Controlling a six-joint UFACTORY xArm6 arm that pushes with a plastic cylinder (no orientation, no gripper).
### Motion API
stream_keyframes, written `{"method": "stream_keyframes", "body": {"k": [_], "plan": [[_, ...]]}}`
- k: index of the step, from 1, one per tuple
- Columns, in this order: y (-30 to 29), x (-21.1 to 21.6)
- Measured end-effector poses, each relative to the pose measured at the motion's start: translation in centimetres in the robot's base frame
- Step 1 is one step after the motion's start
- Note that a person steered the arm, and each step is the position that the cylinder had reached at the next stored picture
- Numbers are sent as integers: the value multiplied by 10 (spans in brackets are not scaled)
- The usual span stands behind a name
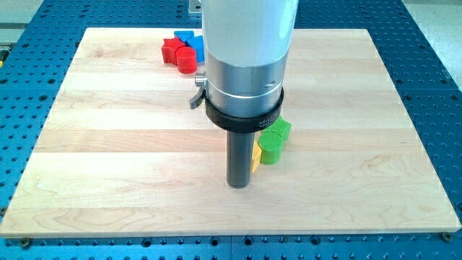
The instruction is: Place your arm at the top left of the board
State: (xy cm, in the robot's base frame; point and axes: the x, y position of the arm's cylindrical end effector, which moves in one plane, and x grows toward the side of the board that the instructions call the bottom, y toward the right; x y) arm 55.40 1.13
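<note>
White-and-silver arm point(245, 50), dark rod point(239, 159).

The arm point(249, 43) runs off the view's top, so its upper part is unseen. It covers part of the blue block point(193, 43), whose shape cannot be made out. The rod hides most of the yellow block point(255, 157), leaving only a sliver. The green block point(273, 141) is partly covered above.

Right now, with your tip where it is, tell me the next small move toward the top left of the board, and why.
Probably slide my tip up and toward the view's left across the bare wood. It sits low on the board, just left of the yellow block and green block. I would aim left of the red blocks and blue blocks, so as not to push them.
</note>
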Motion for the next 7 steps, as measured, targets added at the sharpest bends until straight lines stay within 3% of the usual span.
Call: {"method": "stream_keyframes", "body": {"k": [3,5,6,7], "plan": [[0,0],[-156,-81],[-258,-149],[-283,-229]]}}
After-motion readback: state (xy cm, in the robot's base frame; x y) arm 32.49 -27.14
